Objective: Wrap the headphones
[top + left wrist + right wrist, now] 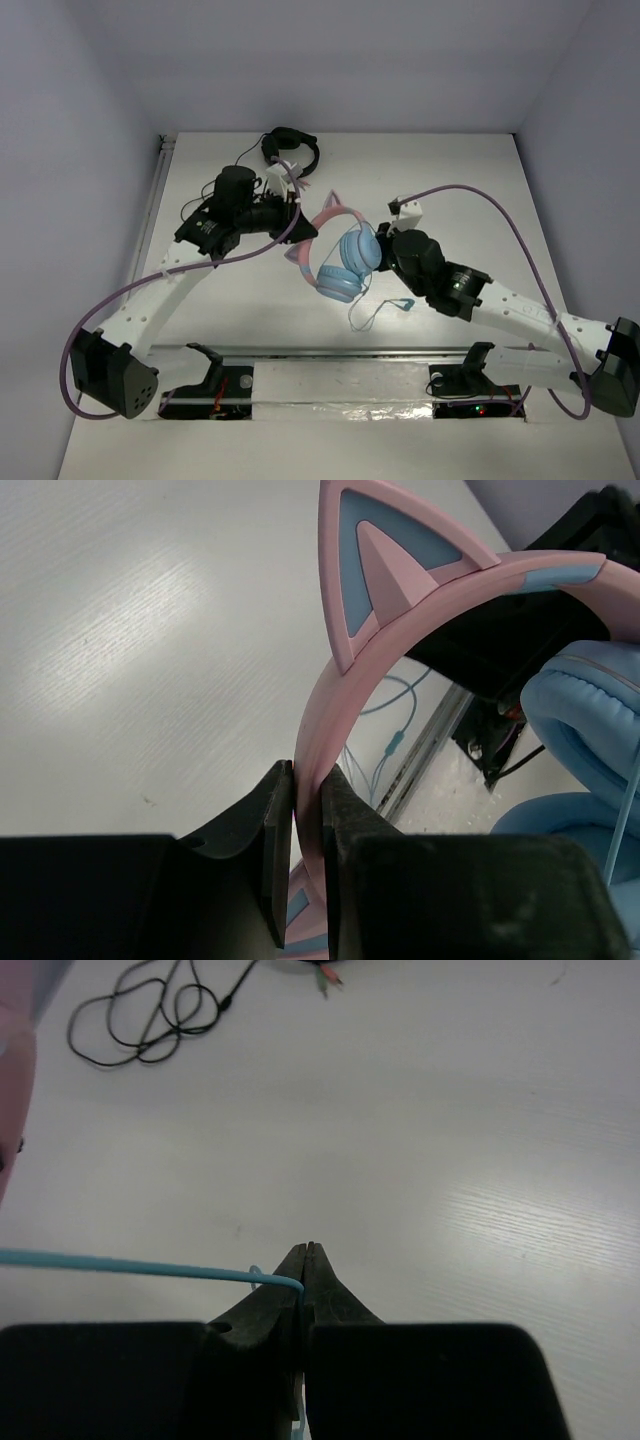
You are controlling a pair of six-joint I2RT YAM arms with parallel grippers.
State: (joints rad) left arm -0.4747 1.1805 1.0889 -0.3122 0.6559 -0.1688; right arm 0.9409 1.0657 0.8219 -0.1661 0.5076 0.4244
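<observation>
Mid-wrap: clamping headband (322,710) in left hand (307,780), pinching cable (120,1263) in right hand (308,1250). Next, probably winding cable round headphones (345,262), kept taut.

headphones (312,730): smooth matt plastic | table (120,630): white, matt, finely grained
</observation>
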